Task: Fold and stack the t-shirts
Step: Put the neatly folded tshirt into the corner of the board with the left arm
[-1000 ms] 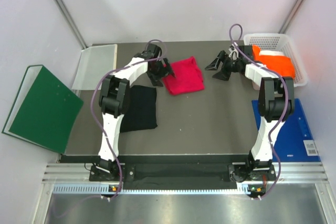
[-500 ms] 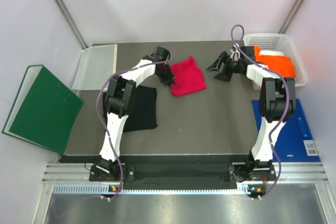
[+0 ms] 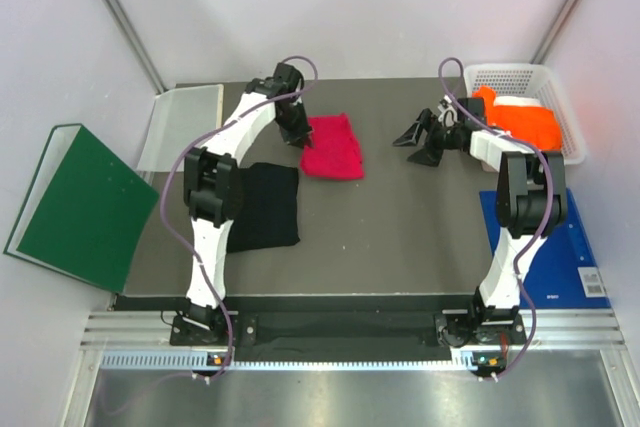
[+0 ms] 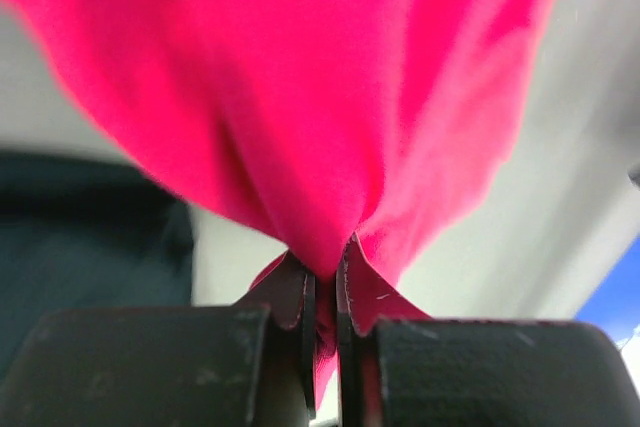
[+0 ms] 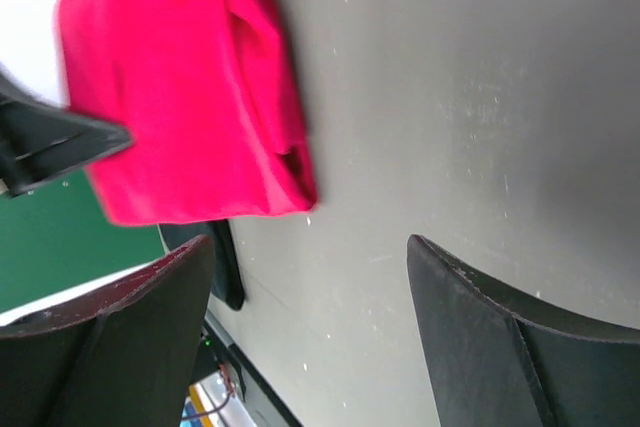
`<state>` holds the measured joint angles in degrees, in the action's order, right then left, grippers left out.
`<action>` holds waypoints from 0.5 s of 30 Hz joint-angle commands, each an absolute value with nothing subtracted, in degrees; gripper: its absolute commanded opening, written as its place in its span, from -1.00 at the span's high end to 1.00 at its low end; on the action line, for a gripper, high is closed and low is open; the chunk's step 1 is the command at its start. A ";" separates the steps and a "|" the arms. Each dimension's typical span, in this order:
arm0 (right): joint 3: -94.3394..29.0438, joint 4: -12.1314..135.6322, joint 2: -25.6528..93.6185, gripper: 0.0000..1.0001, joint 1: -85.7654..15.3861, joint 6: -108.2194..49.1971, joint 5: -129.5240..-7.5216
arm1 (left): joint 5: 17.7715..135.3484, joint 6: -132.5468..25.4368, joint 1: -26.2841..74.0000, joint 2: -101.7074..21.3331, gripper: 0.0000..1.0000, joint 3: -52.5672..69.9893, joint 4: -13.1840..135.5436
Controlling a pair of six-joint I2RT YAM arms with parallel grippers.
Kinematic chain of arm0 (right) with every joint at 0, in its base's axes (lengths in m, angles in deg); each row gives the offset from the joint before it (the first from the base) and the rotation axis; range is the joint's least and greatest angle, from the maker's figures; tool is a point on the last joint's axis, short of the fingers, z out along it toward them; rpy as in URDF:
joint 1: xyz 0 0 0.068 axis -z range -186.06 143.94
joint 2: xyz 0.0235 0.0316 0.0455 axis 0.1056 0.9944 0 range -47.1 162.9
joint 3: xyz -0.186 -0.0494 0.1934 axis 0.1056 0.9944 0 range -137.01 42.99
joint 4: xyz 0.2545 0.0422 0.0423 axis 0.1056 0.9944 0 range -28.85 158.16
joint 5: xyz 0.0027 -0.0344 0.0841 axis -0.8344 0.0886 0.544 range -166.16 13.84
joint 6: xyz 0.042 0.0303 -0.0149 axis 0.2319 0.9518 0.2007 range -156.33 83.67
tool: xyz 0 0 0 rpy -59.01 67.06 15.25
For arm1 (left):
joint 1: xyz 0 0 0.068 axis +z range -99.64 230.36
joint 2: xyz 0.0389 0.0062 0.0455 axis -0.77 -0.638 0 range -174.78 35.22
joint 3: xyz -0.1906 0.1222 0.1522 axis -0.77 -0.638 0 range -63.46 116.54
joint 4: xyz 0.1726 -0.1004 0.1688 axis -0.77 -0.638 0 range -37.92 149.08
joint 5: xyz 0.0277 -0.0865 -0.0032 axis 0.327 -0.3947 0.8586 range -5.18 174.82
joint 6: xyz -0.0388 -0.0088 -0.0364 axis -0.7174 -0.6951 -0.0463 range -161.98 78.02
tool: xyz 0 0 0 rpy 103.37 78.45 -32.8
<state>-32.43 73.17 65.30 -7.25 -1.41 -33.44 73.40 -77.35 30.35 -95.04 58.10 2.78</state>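
Note:
The folded crimson-pink t-shirt (image 3: 333,146) lies at the back middle of the mat, and my left gripper (image 3: 296,134) is shut on its left edge. In the left wrist view the pink cloth (image 4: 330,97) is pinched between the closed fingertips (image 4: 308,297) and hangs bunched above them. A folded black t-shirt (image 3: 265,207) lies flat to the left front. The orange t-shirt (image 3: 525,117) sits in the white basket (image 3: 520,75). My right gripper (image 3: 420,142) is open over bare mat right of the pink t-shirt (image 5: 180,97), with nothing between its fingers (image 5: 480,337).
A dark green binder (image 3: 80,205) lies off the mat's left edge, with a clear sheet (image 3: 180,127) behind it. A blue board (image 3: 560,247) lies at the right under the right arm. Grey walls close in at the back and sides.
My left gripper closed on the pink t-shirt's left edge and pulled it left and slightly forward. The right gripper dipped slightly and stayed open.

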 commanded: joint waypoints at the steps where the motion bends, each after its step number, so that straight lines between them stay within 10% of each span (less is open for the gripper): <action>1: -31.11 71.44 61.62 -0.55 -6.59 -3.01 -32.22 | 70.58 -72.39 31.72 -86.25 1.00 56.17 -5.25; 15: -28.82 71.26 61.97 -0.55 -6.50 -3.72 -31.78 | 67.60 -66.24 37.87 -71.92 1.00 42.19 -15.10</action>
